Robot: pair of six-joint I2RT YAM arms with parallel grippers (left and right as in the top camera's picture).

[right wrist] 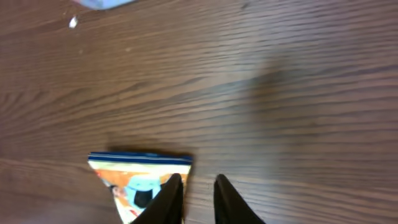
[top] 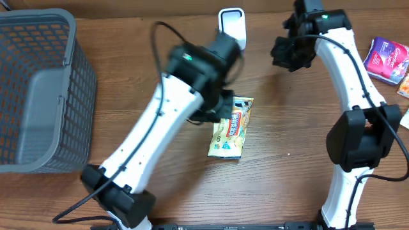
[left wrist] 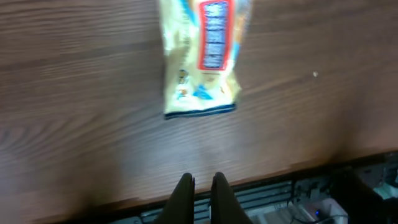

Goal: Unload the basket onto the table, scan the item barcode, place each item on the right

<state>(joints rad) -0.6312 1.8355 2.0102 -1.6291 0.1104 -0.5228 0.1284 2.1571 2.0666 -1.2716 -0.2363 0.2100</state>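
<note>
The item, a yellow snack packet (top: 231, 128) with a red label, lies flat mid-table. No barcode shows on its upper face. My left gripper (top: 220, 105) hovers at the packet's left top corner. In the left wrist view the packet (left wrist: 202, 56) lies well ahead of that gripper (left wrist: 202, 180), which is shut with nothing in it. A white scanner-like device (top: 232, 25) stands at the back edge. My right gripper (top: 287, 54) hangs to the scanner's right. In the right wrist view it (right wrist: 198, 180) is slightly open and empty, with the packet's blue-edged end (right wrist: 140, 174) just to the left of it.
A grey mesh basket (top: 38, 96) fills the left side of the table. Purple and orange packets (top: 386, 59) lie at the far right edge. The table's front edge (left wrist: 249, 177) and cabling below it show in the left wrist view.
</note>
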